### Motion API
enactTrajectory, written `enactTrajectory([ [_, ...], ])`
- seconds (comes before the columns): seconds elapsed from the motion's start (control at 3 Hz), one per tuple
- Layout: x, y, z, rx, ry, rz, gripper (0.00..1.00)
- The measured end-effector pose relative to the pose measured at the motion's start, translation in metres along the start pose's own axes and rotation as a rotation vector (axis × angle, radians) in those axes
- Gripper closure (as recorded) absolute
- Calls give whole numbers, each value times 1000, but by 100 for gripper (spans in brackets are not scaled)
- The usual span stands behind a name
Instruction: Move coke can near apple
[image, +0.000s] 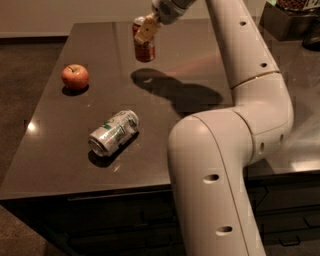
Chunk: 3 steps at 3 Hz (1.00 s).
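1. The claw (146, 31) hangs over the far edge of the counter (60, 155), at about 12 o'clock in the view. It is pinched onto the top part of the coke can (145, 51), with one tan finger lying down the can's near side
2. The coke can is upright in that grip and seems to be off the surface: its shadow (150, 77) lies apart from its base, toward 6 o'clock
3. The apple (75, 76) sits by the counter's left edge, at roughly 8 o'clock from the coke can and well apart from it. The step in hand looks like the carry across
4. To do it well, travel toward 8 o'clock with the can level and high enough that its base does not scrape. Aim for a spot just beside the apple on its 3 o'clock side, not over it
5. Come down straight and slowly. A round apple will likely roll at a nudge, and the edge is close behind it at 9 o'clock
6. The silver-and-green can (114, 132) lies on its side at about 5 o'clock from the apple. The straight path passes on its far side, so do not swing toward 6 o'clock
7. The white arm (235, 150) fills the right side of the view; spread the claw only once the can stands flat
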<state>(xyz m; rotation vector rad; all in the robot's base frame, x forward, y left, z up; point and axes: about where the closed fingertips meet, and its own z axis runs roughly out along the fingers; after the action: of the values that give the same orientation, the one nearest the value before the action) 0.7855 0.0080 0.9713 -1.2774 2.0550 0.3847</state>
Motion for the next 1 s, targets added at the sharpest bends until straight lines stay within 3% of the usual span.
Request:
enactTrajectory([
  [0.67, -46, 65, 22, -143, 3, -246, 100],
  [1.0, -58, 91, 39, -211, 11, -331, 100],
])
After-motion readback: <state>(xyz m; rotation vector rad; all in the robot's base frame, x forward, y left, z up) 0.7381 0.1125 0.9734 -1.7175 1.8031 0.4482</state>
